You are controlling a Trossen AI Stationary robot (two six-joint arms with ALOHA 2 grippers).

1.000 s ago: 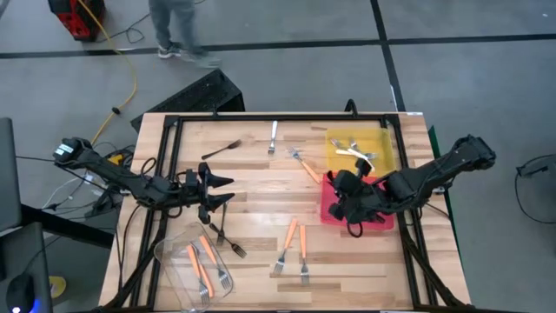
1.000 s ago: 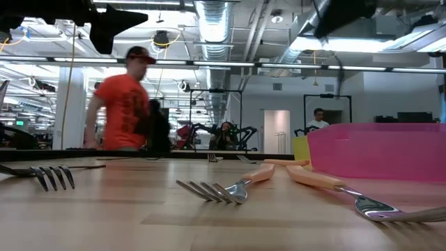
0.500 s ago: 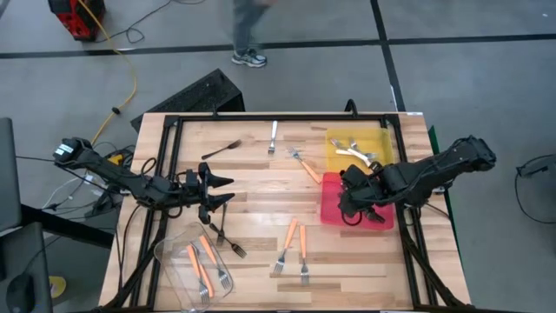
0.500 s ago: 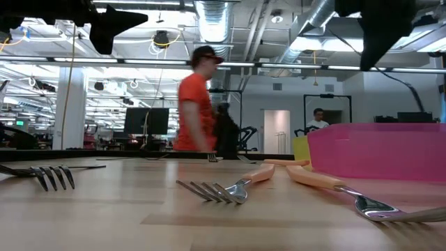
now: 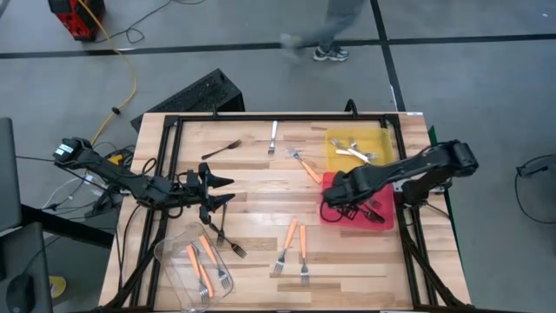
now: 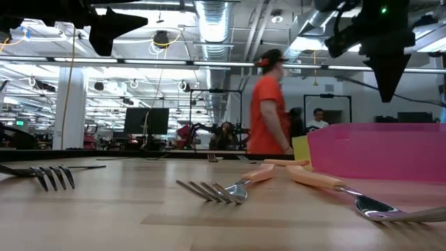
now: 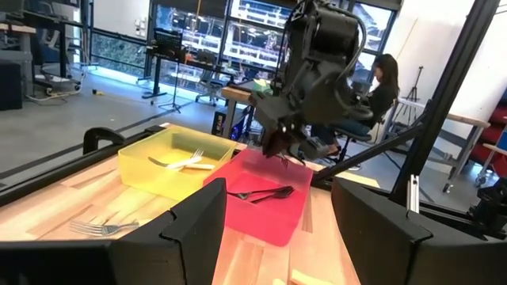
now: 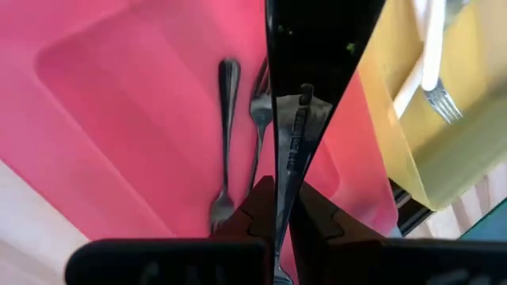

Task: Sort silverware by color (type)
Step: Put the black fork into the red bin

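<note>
- Nearest us, loose orange forks (image 5: pixel 294 246) lie on the counter (image 5: pixel 261 209), with more already in the tub (image 5: pixel 165 252).
- The left pincer (image 5: pixel 232 190) hovers with its fingers apart, beside a dark fork (image 5: pixel 217 228) on the wood.
- Farther over, the right pincer (image 5: pixel 333 198) hangs above the red tray (image 5: pixel 328 216), fingers together; a slim fork is pinched between them. Two dark forks (image 7: pixel 261 193) lie in that tray.
- We judge the dark-fork drop-off to be in hand; next, the right arm must lift clear and go for another loose fork.
- Beyond, white forks (image 5: pixel 352 154) sit in the yellow tray (image 5: pixel 334 137).
</note>
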